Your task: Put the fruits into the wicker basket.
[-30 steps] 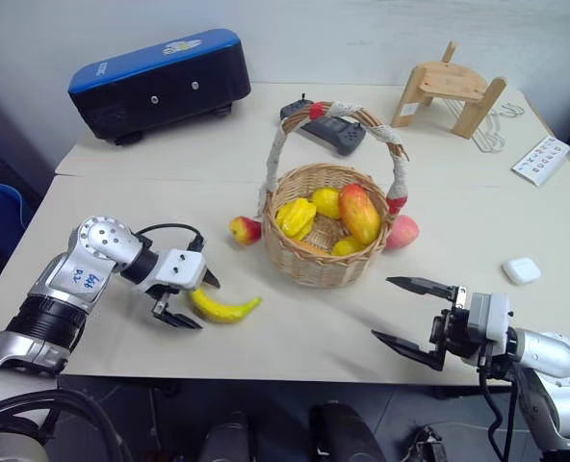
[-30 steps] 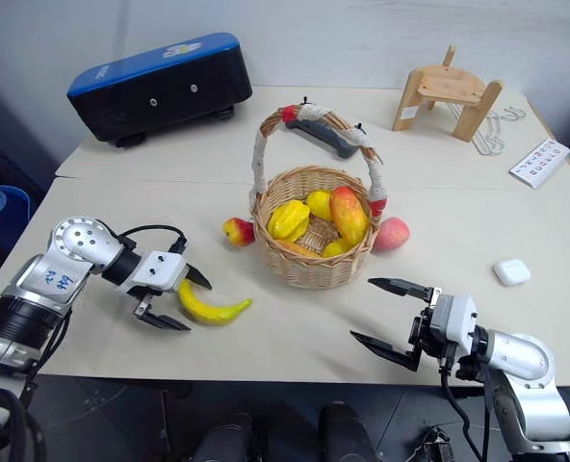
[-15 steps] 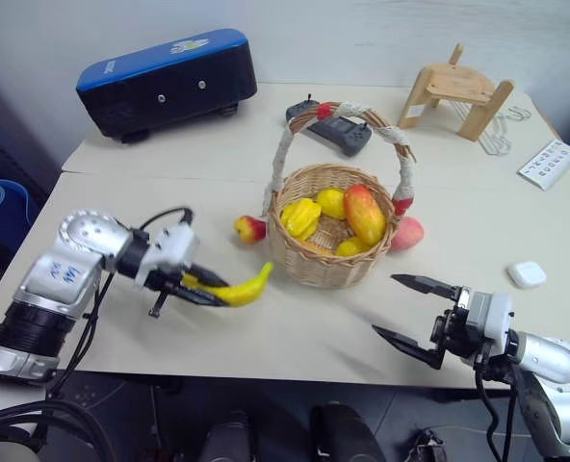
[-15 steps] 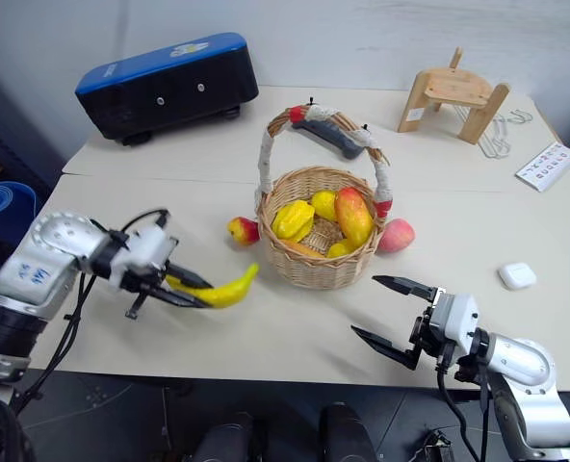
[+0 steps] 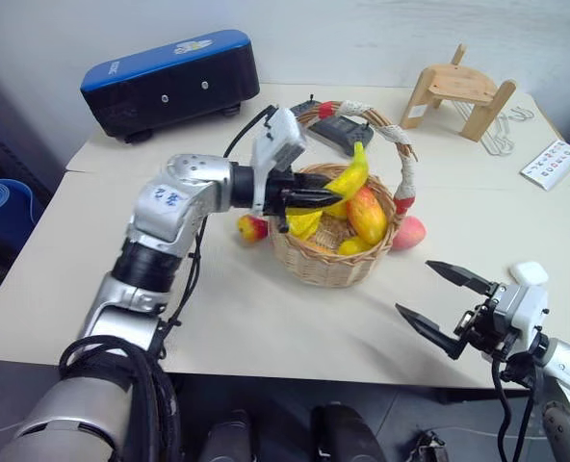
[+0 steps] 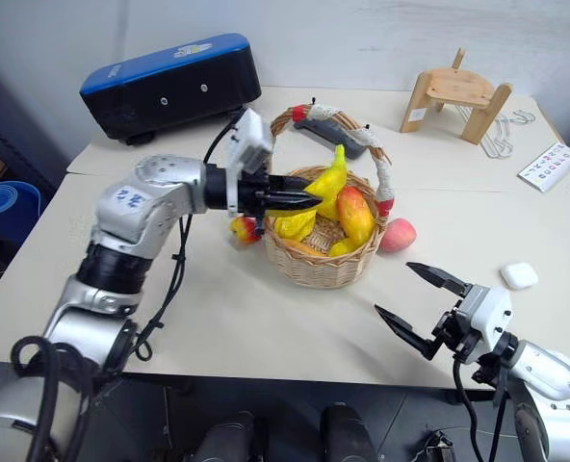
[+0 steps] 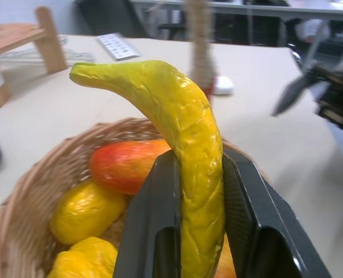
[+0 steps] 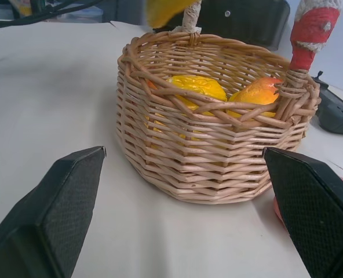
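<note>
Yellow banana (image 5: pixel 344 183), clenched in the left gripper (image 5: pixel 316 199), hung over the wicker basket (image 5: pixel 329 267); release toward 3 o'clock, clear of its handle; right gripper (image 5: pixel 443 301) gaped empty

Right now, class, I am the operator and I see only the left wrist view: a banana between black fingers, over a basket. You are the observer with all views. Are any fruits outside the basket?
Observer: Yes. An apple lies beside the basket, on the robot's left of it.
Operator: Any other?
Observer: A peach lies beside the basket on the opposite side, the robot's right.
Operator: Could the right gripper fetch it?
Observer: Probably. The right gripper is open and holds nothing, nearer the robot than the peach.
</note>
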You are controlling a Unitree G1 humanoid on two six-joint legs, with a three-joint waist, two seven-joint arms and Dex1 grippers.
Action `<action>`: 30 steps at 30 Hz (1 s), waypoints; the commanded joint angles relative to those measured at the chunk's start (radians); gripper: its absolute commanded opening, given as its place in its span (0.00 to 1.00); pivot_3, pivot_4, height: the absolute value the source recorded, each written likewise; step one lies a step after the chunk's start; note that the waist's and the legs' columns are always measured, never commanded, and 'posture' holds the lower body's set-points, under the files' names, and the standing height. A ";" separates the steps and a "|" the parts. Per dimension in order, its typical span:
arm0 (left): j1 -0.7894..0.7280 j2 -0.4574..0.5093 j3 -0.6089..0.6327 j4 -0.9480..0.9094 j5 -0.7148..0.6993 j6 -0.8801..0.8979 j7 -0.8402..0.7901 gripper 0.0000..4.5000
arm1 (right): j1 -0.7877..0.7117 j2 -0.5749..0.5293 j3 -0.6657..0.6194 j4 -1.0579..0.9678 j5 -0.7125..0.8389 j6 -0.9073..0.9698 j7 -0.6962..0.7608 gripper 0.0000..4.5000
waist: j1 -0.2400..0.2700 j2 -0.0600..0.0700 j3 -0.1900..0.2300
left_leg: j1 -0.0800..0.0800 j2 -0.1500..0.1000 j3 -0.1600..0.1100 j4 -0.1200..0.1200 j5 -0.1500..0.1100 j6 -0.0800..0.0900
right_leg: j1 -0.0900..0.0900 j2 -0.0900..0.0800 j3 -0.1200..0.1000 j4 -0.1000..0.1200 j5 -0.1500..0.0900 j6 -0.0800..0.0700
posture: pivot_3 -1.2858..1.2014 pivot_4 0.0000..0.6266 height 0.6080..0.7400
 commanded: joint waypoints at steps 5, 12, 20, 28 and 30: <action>-0.013 -0.046 -0.014 0.014 0.049 -0.056 -0.041 0.50 | 0.022 0.032 -0.024 -0.049 -0.002 -0.031 -0.028 1.00 | 0.001 0.000 0.000 | 0.000 0.000 0.000 0.000 0.000 0.000 | 0.000 0.000 0.000 0.000 0.000 0.000 | 0.52 0.24 1.00; 0.169 0.098 0.100 -0.145 -0.031 -0.251 -0.268 0.71 | 0.049 0.050 -0.023 0.009 -0.007 -0.095 0.010 1.00 | -0.008 0.001 0.000 | 0.001 0.001 0.001 -0.001 0.000 -0.001 | 0.000 0.000 0.001 0.001 0.000 0.000 | 0.52 0.24 1.00; 0.567 0.426 0.452 -0.175 -0.117 -0.326 -0.366 0.75 | 0.049 0.044 -0.030 0.066 0.043 -0.122 0.088 1.00 | -0.026 0.002 0.000 | 0.002 0.001 0.000 -0.003 0.001 -0.001 | 0.000 -0.001 0.000 0.001 0.000 0.000 | 0.52 0.24 1.00; 0.907 0.581 0.785 0.142 -0.057 -0.408 -0.229 0.99 | 0.001 0.041 0.007 -0.040 0.108 -0.047 0.071 1.00 | -0.024 0.000 0.000 | 0.003 0.000 -0.002 -0.008 0.000 0.000 | 0.000 -0.004 -0.002 -0.001 0.000 0.000 | 0.52 0.24 1.00; 0.968 0.599 0.824 0.199 -0.055 -0.422 -0.227 0.99 | -0.009 0.044 0.021 -0.062 0.110 -0.030 0.067 1.00 | -0.025 -0.001 -0.001 | 0.003 0.000 -0.002 -0.010 -0.001 0.000 | 0.000 -0.005 -0.003 -0.001 0.000 0.000 | 0.52 0.24 1.00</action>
